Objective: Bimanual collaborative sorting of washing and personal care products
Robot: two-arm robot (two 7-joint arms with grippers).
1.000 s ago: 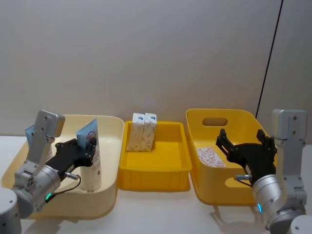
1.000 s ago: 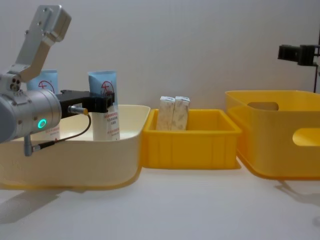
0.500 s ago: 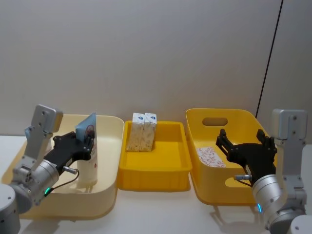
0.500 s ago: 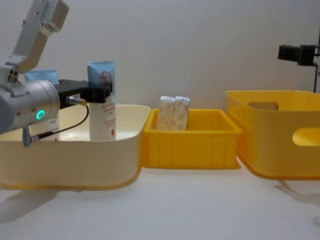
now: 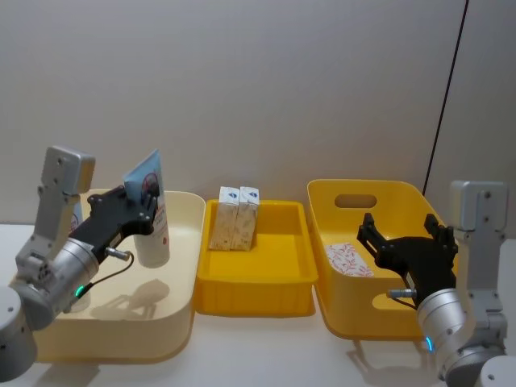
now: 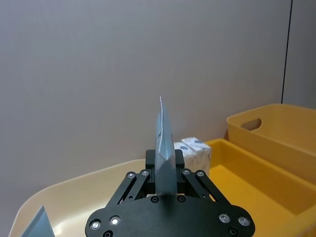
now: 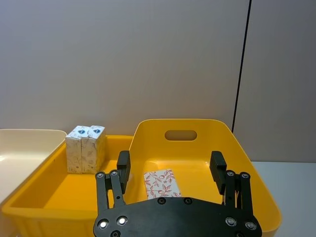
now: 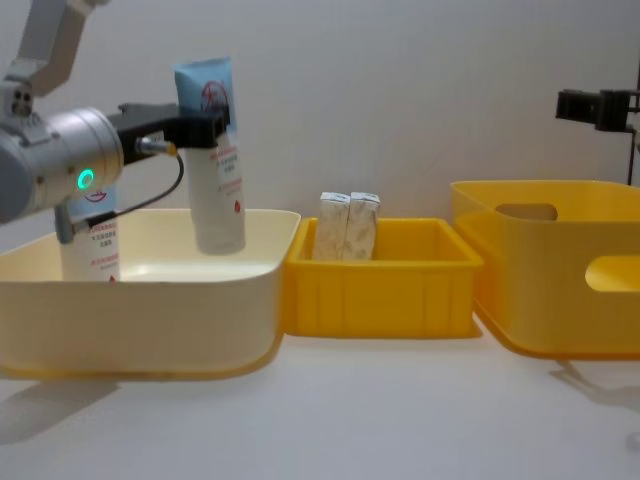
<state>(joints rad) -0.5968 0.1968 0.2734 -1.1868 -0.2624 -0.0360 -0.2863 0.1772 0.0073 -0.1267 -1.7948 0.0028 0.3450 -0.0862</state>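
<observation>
My left gripper (image 5: 147, 211) is shut on a pale-blue-and-white squeeze tube (image 5: 151, 218) with a red round logo. It holds the tube upright in the air above the cream bin (image 5: 182, 242); the chest view shows the tube (image 8: 216, 165) hanging with its base about level with the rim. A second tube (image 8: 90, 245) stands inside that bin at the left. Two cream cartons (image 5: 236, 218) stand side by side at the back left of the middle yellow tray (image 5: 258, 300). A white carton with red print (image 5: 348, 260) lies in the right yellow bin (image 5: 356, 190). My right gripper (image 5: 401, 228) hovers open over that bin's near side.
The three containers stand in a row, close together, on a white table (image 8: 350, 410). A grey wall is right behind them. A thin black seam runs up the wall at the right, and my right gripper's black fingers stick in from the right edge of the chest view.
My left gripper has lifted the tube from the floor of the cream bin up to about rim height and a little toward the tray. The right arm has not moved.
</observation>
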